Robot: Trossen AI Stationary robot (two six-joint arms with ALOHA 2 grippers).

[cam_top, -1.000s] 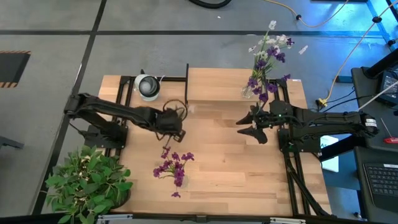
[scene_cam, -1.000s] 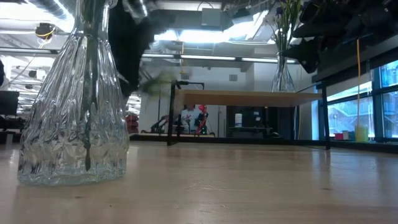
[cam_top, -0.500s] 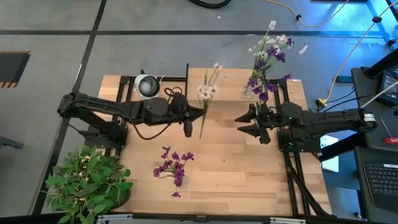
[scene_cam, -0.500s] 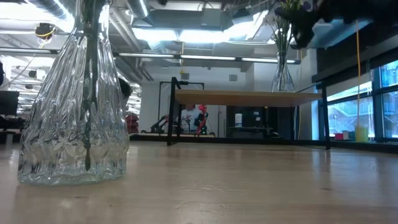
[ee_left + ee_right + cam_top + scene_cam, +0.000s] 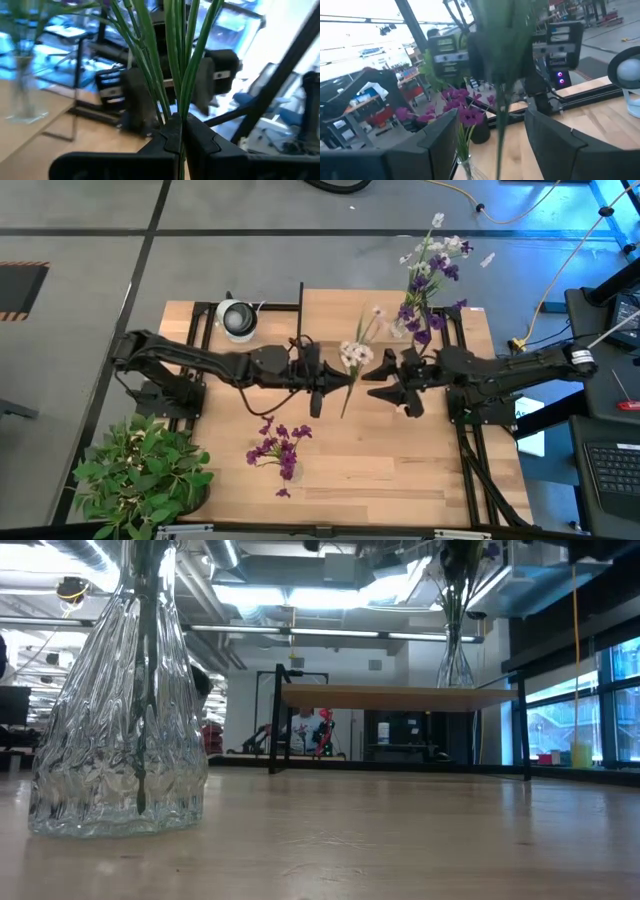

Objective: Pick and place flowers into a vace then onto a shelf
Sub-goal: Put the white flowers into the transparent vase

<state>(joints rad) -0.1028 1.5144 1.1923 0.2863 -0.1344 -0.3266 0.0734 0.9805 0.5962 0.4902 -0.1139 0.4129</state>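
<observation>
My left gripper (image 5: 335, 380) is over the table's middle, shut on a bunch of thin green stems with white blossoms (image 5: 355, 352). My right gripper (image 5: 378, 385) faces it from the right and is open. In the right wrist view its fingers (image 5: 437, 142) stand on either side of the stems (image 5: 502, 100), apart from them. Purple flowers (image 5: 278, 445) stand in a clear ribbed glass vase (image 5: 120, 710) near the table's near left. A second vase of purple and white flowers (image 5: 425, 280) stands on the shelf (image 5: 345, 305) at the far right. My left gripper pinches several green stems together (image 5: 176, 112) between its two fingers, on their lower part. The fingers come level from the table's left and lie across the stems. The bunch is lifted clear and stands roughly upright, with the blossoms above the fingers and a short end (image 5: 343, 412) below them.
A bushy potted plant (image 5: 140, 470) sits at the near left corner. A round white device (image 5: 237, 318) is at the far left, beside the shelf's black frame (image 5: 300, 310). Bare wood (image 5: 400, 470) lies on the near right.
My left gripper has risen from beside the near vase, out of the low view. It has carried the white-blossomed stems toward the table's right, up to my right gripper. My right gripper has edged left toward the stems and stayed open.
</observation>
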